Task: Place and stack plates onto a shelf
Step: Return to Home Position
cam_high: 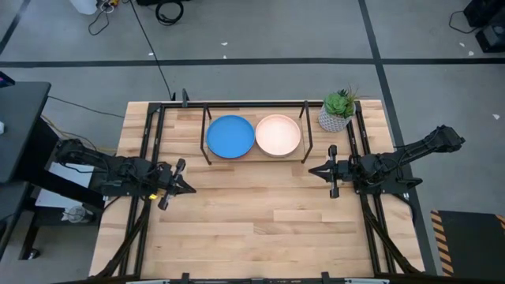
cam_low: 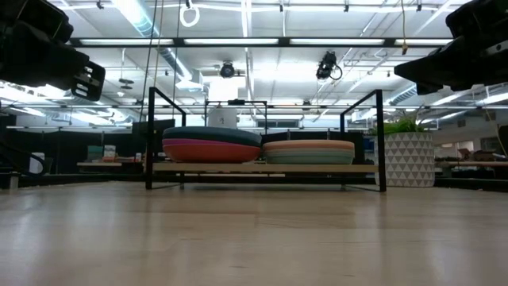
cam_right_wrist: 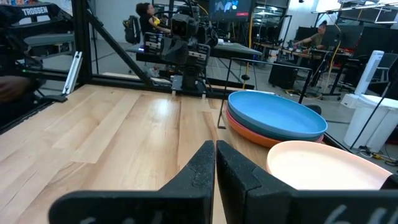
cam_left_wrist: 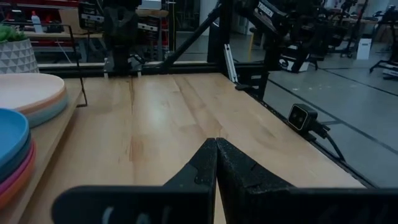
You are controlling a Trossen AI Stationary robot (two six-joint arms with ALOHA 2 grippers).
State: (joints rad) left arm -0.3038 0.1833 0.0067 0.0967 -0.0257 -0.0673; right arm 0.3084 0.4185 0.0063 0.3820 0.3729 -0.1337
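The plates sit on the shelf as a blue-topped stack beside a peach-topped stack, and with the left gripper and right gripper both closed and empty near its front corners, a wide arm swing could well clip the shelf and shift a stack.

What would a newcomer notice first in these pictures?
Most likely the shelf at the back of the table, holding two colourful stacks, one topped by a blue plate, the other by a cream-peach plate. In front of it the left gripper and right gripper, both shut and empty, point toward each other. A potted plant stands beside the shelf on the right arm's side.
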